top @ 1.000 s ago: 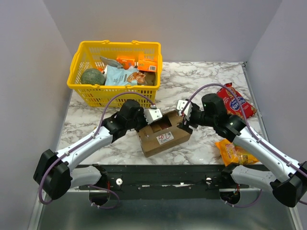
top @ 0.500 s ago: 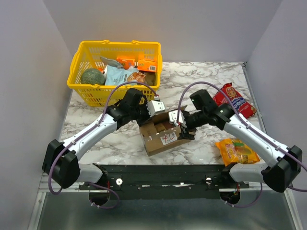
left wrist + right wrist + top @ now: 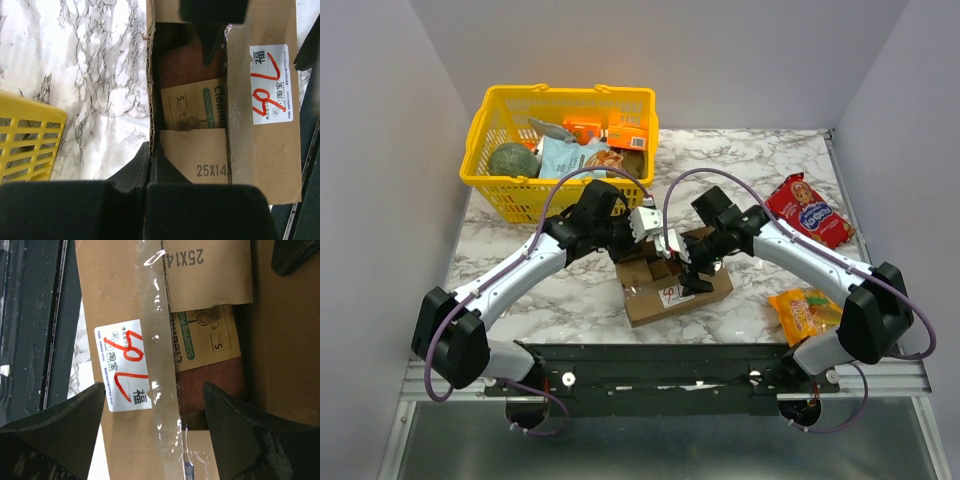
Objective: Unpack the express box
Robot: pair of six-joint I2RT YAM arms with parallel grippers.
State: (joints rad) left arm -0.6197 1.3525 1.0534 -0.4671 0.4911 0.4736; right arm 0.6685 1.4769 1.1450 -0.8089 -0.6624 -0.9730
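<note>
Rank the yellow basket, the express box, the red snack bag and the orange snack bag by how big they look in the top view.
1. yellow basket, clearly largest.
2. express box.
3. red snack bag.
4. orange snack bag.

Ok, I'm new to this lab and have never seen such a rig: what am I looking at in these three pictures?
These are two robot arms bolted at the near edge of a marble table. The wide picture comes from a camera above and behind them. The other two come from a camera on each wrist, looking past its own fingers. On the table lie the express box, open, a yellow basket of packets, a red snack bag and an orange snack bag. The left end effector is shut on a cardboard edge of the box. The right end effector is open over the taped flap and holds nothing. Inside the box is a scouring pad pack.
</note>
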